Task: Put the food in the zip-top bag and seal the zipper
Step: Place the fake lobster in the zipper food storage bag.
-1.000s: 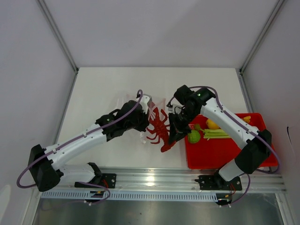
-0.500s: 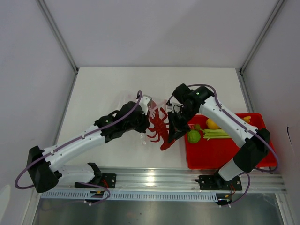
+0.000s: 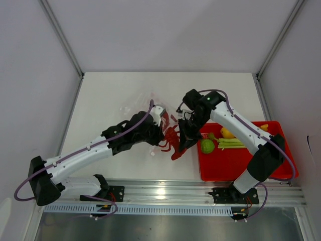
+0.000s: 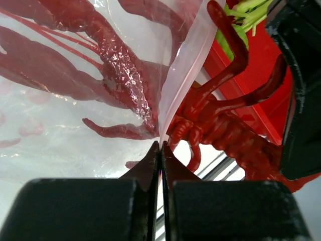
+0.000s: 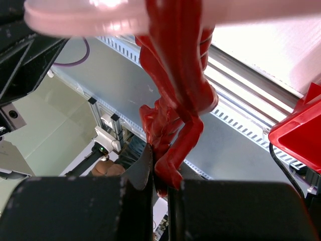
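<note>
My left gripper (image 3: 160, 133) (image 4: 160, 146) is shut on the mouth edge of the clear zip-top bag (image 3: 143, 103) (image 4: 60, 135), pinching its pink zipper strip (image 4: 186, 65). My right gripper (image 3: 182, 144) (image 5: 161, 168) is shut on the tail of a red toy lobster (image 3: 172, 138) (image 5: 175, 75) (image 4: 225, 130). The lobster's claws and front half lie inside the bag's mouth. A round green fruit (image 3: 207, 146), a yellow piece (image 3: 227, 133), a pale-green stalk (image 3: 231, 143) and an orange piece (image 3: 264, 127) lie in the red tray (image 3: 235, 165).
The red tray sits at the front right, close beside the right gripper; its corner shows in the right wrist view (image 5: 301, 130). The aluminium rail (image 3: 165, 193) runs along the near table edge. White walls enclose the table on three sides.
The right gripper has held the lobster almost still. The left gripper has drawn the bag's edge toward the rail and a little right, over the lobster, and the bag has bunched up behind it.
</note>
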`<state>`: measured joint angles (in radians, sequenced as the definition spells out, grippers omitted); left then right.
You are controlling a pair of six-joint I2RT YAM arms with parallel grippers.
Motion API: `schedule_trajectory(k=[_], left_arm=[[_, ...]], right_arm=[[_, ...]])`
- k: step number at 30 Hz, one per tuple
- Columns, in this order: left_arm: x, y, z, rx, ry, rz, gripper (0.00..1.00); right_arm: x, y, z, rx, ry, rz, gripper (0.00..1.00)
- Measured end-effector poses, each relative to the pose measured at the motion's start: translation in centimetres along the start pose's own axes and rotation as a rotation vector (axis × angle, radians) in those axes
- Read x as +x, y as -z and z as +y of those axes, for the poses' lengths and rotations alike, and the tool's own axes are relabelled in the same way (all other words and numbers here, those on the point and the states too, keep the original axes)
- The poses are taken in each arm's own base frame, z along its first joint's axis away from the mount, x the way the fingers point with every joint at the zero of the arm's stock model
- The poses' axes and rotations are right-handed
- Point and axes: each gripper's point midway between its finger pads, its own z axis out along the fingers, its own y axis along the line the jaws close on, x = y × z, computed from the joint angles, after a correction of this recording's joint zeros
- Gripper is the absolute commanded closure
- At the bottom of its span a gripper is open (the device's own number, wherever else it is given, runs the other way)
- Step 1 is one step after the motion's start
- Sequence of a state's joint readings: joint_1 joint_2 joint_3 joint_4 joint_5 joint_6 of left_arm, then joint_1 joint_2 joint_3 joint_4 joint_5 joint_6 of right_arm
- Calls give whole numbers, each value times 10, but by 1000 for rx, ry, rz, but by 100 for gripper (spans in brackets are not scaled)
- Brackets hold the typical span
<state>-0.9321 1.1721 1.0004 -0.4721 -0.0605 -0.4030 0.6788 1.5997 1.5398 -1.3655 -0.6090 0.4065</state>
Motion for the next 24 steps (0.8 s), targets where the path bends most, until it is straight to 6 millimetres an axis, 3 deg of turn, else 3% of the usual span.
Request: schedule_trajectory(k=[24], left_arm=[[-29, -11, 0, -82, 135, -22, 99]], right_arm=[[3, 2, -3, -9, 7, -4, 100]])
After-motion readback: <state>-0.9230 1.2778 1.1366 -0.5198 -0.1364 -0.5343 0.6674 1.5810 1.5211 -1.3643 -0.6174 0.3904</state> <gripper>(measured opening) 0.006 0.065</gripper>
